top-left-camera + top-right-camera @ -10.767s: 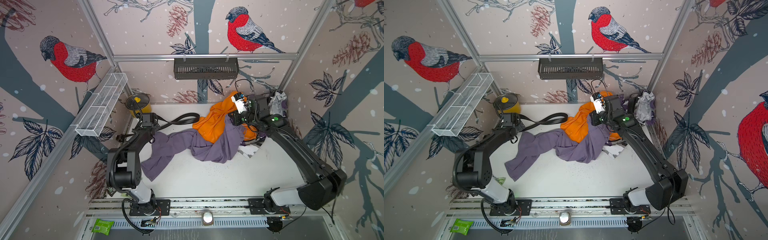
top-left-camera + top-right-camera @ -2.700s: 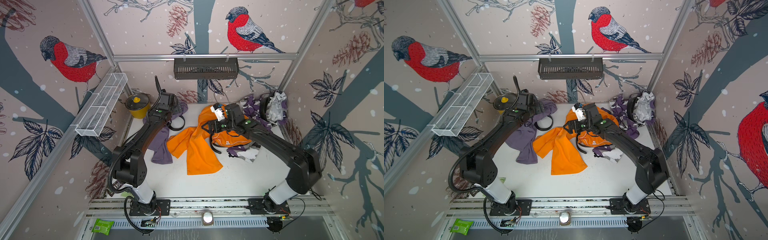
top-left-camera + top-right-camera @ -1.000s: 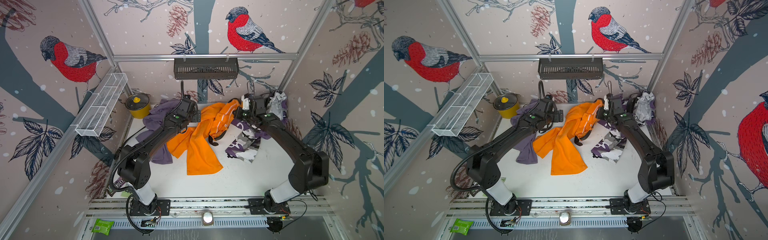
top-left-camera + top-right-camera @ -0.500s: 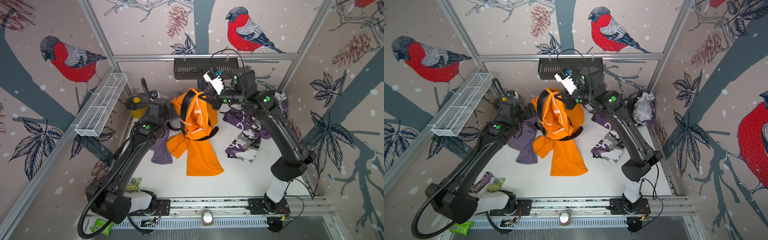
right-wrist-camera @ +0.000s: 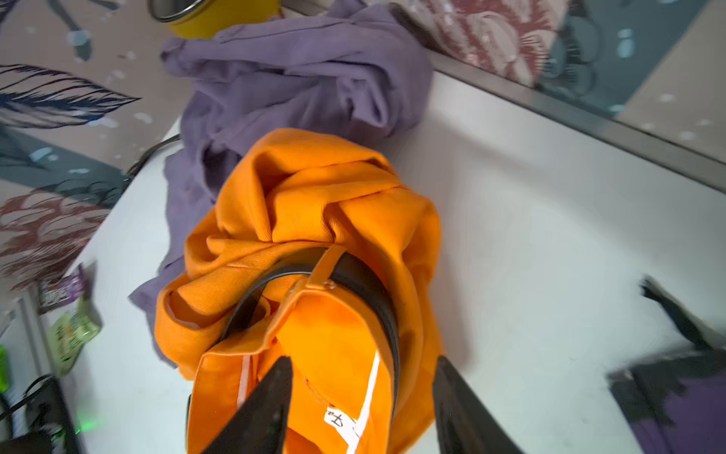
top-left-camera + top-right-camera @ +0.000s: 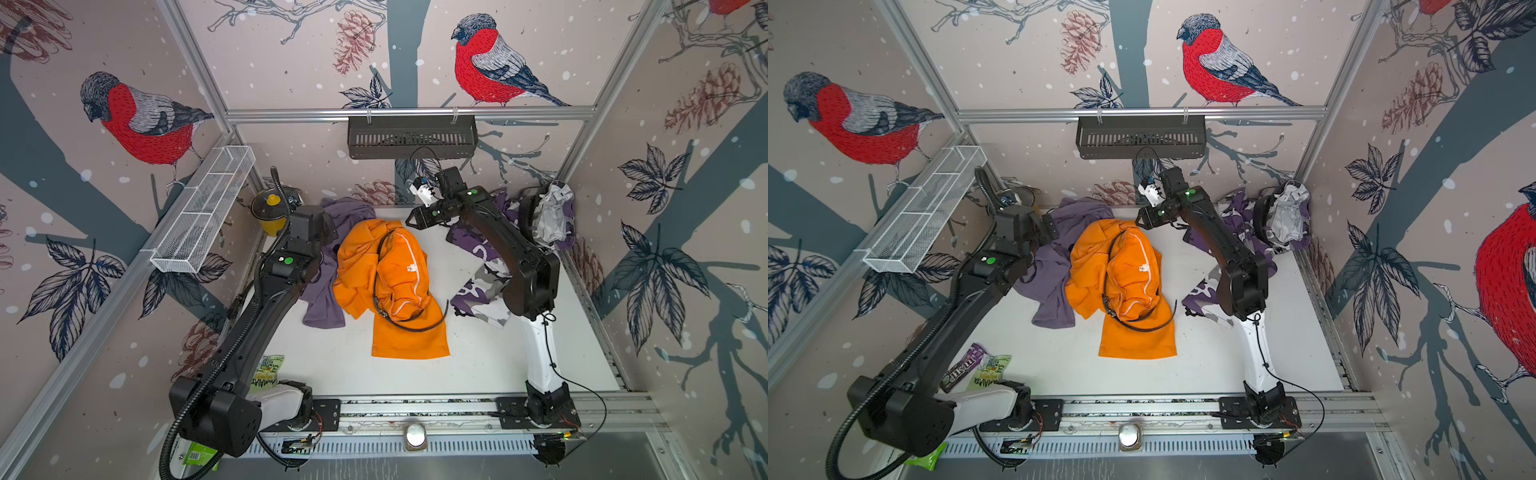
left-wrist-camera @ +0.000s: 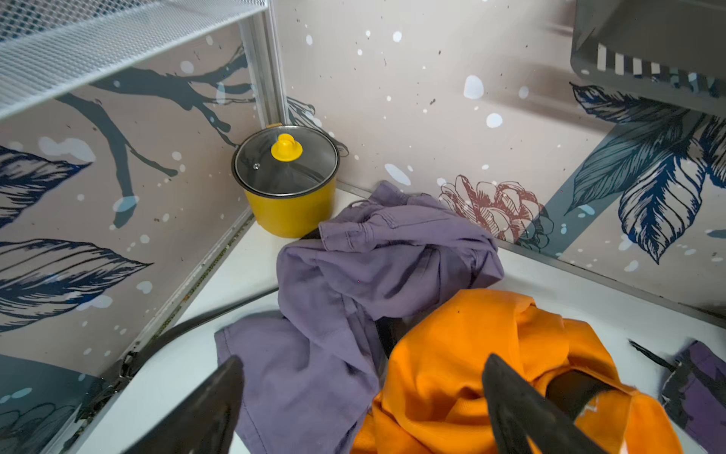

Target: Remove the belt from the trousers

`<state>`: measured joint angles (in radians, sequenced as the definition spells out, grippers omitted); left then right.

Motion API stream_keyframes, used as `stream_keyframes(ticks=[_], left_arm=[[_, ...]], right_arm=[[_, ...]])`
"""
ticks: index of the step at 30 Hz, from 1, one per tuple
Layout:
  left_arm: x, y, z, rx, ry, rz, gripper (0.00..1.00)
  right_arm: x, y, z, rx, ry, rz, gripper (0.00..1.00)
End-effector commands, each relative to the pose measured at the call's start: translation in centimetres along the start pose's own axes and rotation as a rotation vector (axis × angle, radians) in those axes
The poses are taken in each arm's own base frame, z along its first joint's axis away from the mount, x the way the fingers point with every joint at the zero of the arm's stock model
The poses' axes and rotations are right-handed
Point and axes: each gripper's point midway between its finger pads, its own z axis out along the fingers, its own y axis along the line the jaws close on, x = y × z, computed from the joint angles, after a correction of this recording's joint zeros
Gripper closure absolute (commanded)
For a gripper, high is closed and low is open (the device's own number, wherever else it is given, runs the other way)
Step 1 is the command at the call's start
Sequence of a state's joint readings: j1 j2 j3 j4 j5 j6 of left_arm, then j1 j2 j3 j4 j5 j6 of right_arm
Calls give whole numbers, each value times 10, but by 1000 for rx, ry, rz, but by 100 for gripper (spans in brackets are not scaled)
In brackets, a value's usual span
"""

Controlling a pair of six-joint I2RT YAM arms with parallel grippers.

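Trousers are orange and lie crumpled mid-bench, one leg flat toward my bases; seen in both top views.

Belt is black and not out. It curves across the bunched waist end, down one side, then swings round over the flat leg. Its free tip sticks out just past the cloth edge over the bare bench. The right wrist view shows the belt passing under an orange loop on the waistband.

Right fingers: spread apart, nothing between them, hanging above the waist end of the trousers. In a top view they sit at the far edge of the orange cloth, near the back wall; can't tell if they touch it.

Left fingers: wide, holding nothing. They hover over the spot where the purple garment meets the trousers.

The purple garment lies against the trousers on my left side, partly under them. Pot, yellow with its lid on, stands in the back left corner, next to the purple garment. Patterned cloth lies under my right arm, apart from the trousers.
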<state>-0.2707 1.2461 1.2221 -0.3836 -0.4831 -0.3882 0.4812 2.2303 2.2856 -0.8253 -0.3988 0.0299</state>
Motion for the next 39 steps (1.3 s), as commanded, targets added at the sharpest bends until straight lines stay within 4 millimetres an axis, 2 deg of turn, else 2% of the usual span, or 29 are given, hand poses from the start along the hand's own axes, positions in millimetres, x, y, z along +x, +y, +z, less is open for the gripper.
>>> stream_keyframes(ticks=[1,4,6,9,12,14,17,21,23,24,27,29,31,35,39], left_arm=[[-1,-7,5,34,-10,-34,7],[5,-7,8,24,0,-24,7],[6,-5,8,20,0,-23,7],[6,-2,8,7,-7,-21,7],[12,4,11,-15,-2,-15,7],[19,9,14,-12,13,-29,7],[33,18,21,10,47,-74,7],[48,30,25,14,74,-112,6],[50,34,23,15,75,-124,6],[57,37,24,7,86,-124,7],[61,42,22,0,89,-127,7],[62,43,20,-2,89,-125,7],[62,44,20,-8,89,-120,6],[60,44,21,-6,87,-120,6],[54,41,20,5,74,-122,6]], right_arm=[[-7,5,-24,161,-46,-47,27],[9,27,-45,215,-60,-91,22],[29,55,-51,177,-57,-125,21],[82,97,-41,100,-12,-160,16],[131,127,-22,36,21,-156,8],[154,146,-7,6,37,-169,1],[173,169,16,4,75,-215,1],[192,182,51,43,154,-249,1],[202,183,66,52,194,-252,1],[207,182,72,51,215,-245,1],[220,172,86,80,272,-221,1],[225,165,92,103,290,-202,4],[227,160,97,112,296,-187,13],[222,149,100,147,297,-179,57],[187,149,72,140,218,-212,78]])
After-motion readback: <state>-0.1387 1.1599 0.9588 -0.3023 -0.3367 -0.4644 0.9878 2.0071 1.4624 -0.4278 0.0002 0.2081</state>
